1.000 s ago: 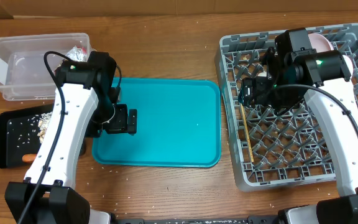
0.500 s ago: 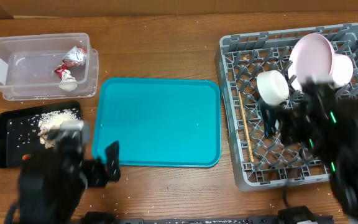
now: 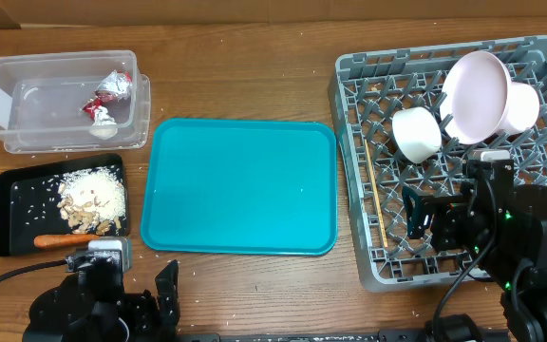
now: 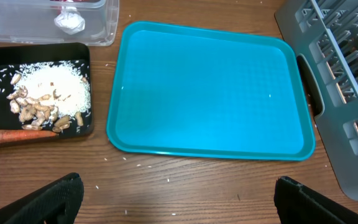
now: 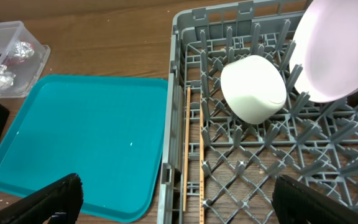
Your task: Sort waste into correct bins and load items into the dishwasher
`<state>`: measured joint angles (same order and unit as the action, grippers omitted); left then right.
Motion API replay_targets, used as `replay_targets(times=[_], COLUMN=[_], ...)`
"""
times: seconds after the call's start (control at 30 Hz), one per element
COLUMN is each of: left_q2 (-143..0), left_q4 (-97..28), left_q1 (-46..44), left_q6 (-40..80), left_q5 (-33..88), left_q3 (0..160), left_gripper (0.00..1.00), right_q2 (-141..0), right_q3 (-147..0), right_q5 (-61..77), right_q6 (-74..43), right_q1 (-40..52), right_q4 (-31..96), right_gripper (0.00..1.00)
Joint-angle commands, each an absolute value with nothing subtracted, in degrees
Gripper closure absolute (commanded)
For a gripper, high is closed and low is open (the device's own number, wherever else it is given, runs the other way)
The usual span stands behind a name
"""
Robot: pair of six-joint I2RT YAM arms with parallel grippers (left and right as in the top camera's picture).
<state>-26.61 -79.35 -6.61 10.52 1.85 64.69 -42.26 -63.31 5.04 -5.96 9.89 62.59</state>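
Note:
The grey dish rack holds a pale pink plate, a white bowl, a small white cup and wooden chopsticks. The rack, cup, plate and chopsticks also show in the right wrist view. The clear tub holds a foil ball and a red wrapper. The black tray holds rice and food scraps and a carrot. My left gripper and right gripper are open and empty, the left pulled back at the near edge, the right still over the rack.
A large teal tray lies bare between the bins and the rack. Loose rice grains are scattered on the wooden table near the black tray and along the front edge.
Both arms have pulled back, the left from over the teal tray to the near table edge, the right still over the rack, uncovering the tub, the black tray and the dishes.

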Motion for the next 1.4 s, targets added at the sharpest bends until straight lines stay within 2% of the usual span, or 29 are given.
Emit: replay_targets(times=[0.0,0.3,0.47,0.8,1.0,1.17,1.37], left_q2=[-26.2,-26.2,-26.2,-26.2,-26.2,-26.2,-26.2], left_q4=[-79.4,-79.4,-79.4,-79.4,-79.4,-79.4,-79.4], left_q1=[-6.4,-6.4,-6.4,-6.4,-6.4,-6.4,-6.4], left_q6=[11.0,11.0,11.0,11.0,11.0,11.0,11.0], left_q5=[1.3,1.3,1.3,1.3,1.3,1.3,1.3], left_q3=[64.3,64.3,64.3,64.3,64.3,64.3,64.3], left_gripper=[0.0,0.0,0.0,0.0,0.0,0.0,0.0], right_q2=[-42.1,-39.4,-23.2,-1.1,-0.2,-0.2,-0.2], right_q3=[-63.3,-62.0,-45.9,-20.7,-10.6,-0.3,-0.4], right_q5=[4.6,2.7,2.6,2.6,2.4,2.4,3.1], right_q6=[-5.8,-5.5,-2.9,-3.0,-2.7,-2.7,0.3], right_q1=[10.2,9.9,9.6,9.6,9.4,6.8,5.5], right_q4=[62.3,62.7,48.5,23.5,7.0,-11.6,-4.7], right_gripper=[0.0,0.0,0.0,0.0,0.0,0.0,0.0])
